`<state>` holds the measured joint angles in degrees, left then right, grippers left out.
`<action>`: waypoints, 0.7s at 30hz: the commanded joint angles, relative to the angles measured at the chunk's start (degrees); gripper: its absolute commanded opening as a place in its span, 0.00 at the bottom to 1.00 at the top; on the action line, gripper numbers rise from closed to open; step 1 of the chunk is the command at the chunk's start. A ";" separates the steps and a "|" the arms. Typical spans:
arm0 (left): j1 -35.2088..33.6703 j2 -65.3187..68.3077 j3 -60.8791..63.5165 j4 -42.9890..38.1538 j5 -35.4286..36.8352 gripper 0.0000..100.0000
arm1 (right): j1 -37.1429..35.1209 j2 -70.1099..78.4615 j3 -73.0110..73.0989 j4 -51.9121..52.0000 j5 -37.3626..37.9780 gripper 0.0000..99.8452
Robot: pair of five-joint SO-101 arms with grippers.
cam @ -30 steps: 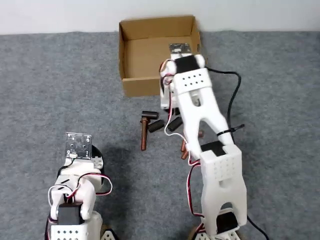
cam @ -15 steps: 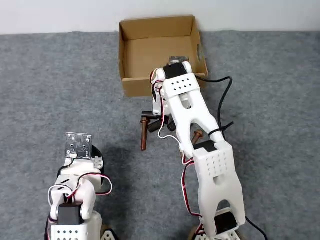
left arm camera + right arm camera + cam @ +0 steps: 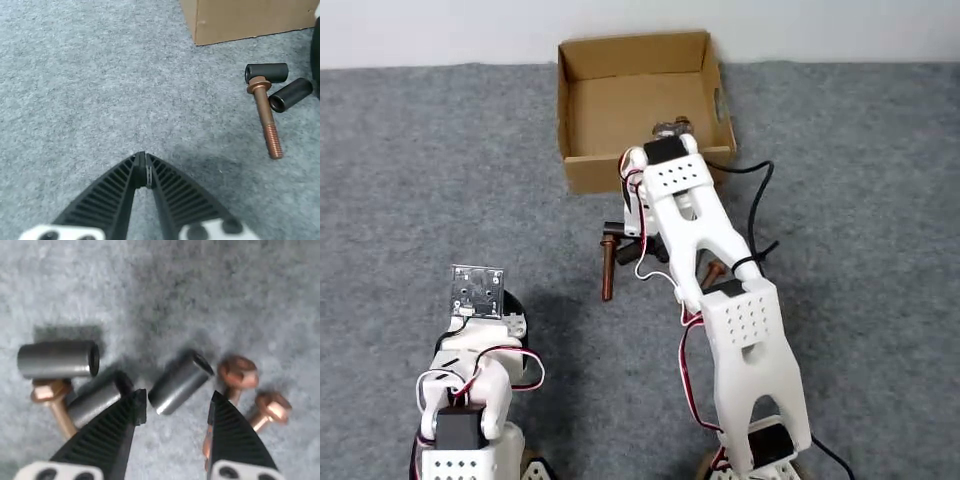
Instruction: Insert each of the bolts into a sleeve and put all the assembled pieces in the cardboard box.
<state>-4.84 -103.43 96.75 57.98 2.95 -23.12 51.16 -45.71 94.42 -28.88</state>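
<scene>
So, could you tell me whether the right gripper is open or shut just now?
Open: the right gripper has its jaws standing well apart in its wrist view, with a dark sleeve lying between them.

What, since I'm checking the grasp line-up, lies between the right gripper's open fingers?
In the right wrist view, one black sleeve lies tilted on the grey carpet between the right gripper's open fingers.

a brown cardboard box (image 3: 590,172) sits open at the top middle of the high view. just below it, near the middle, lie three short black sleeves (image 3: 179,381) and some copper bolts (image 3: 608,265), all on their sides. one long bolt's head touches a sleeve.
</scene>
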 commanded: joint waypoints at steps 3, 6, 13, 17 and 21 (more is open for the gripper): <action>-0.44 0.00 -0.31 -1.14 -0.79 0.00 | 2.42 1.71 -0.44 -4.53 -0.62 0.18; -0.44 0.00 -0.31 -1.05 -0.79 0.00 | 4.26 3.21 -0.44 -5.05 -0.53 0.18; -0.44 0.00 -0.31 -1.05 -0.79 0.00 | 4.62 4.88 -0.44 -4.00 -0.35 0.05; -0.35 0.00 -0.31 -1.05 -0.79 0.00 | 4.62 3.74 -0.53 -3.12 -0.26 0.03; -0.18 0.00 -0.31 -1.05 -0.79 0.00 | 4.53 -0.57 -0.53 -0.57 -0.18 0.01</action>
<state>-4.84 -103.43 96.75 57.98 2.95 -18.55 54.24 -45.89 92.66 -28.97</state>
